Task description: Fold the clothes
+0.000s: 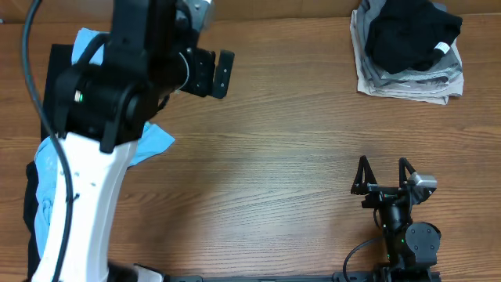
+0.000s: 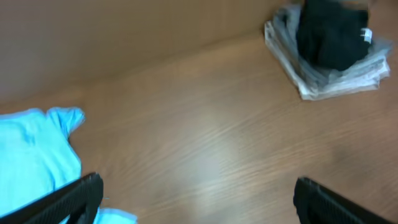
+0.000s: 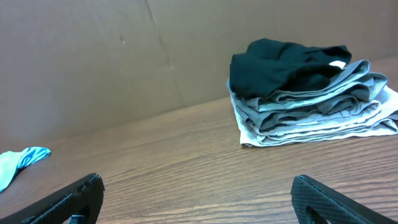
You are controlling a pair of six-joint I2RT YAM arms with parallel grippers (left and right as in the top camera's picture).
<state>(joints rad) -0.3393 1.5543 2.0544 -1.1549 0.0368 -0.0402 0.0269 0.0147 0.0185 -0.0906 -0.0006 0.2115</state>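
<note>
A light blue garment (image 1: 149,142) lies crumpled at the table's left side, mostly hidden under my left arm; it also shows in the left wrist view (image 2: 34,155) and as a small tip in the right wrist view (image 3: 25,158). A stack of folded grey clothes topped by a black garment (image 1: 411,39) sits at the far right corner, also in the left wrist view (image 2: 329,46) and the right wrist view (image 3: 298,87). My left gripper (image 1: 215,72) (image 2: 198,193) is open and empty above the table. My right gripper (image 1: 383,174) (image 3: 198,193) is open and empty near the front right.
A dark garment (image 1: 30,196) lies under the blue one at the left edge. The wooden table (image 1: 274,180) is bounded by a brown wall at the back (image 3: 93,50).
</note>
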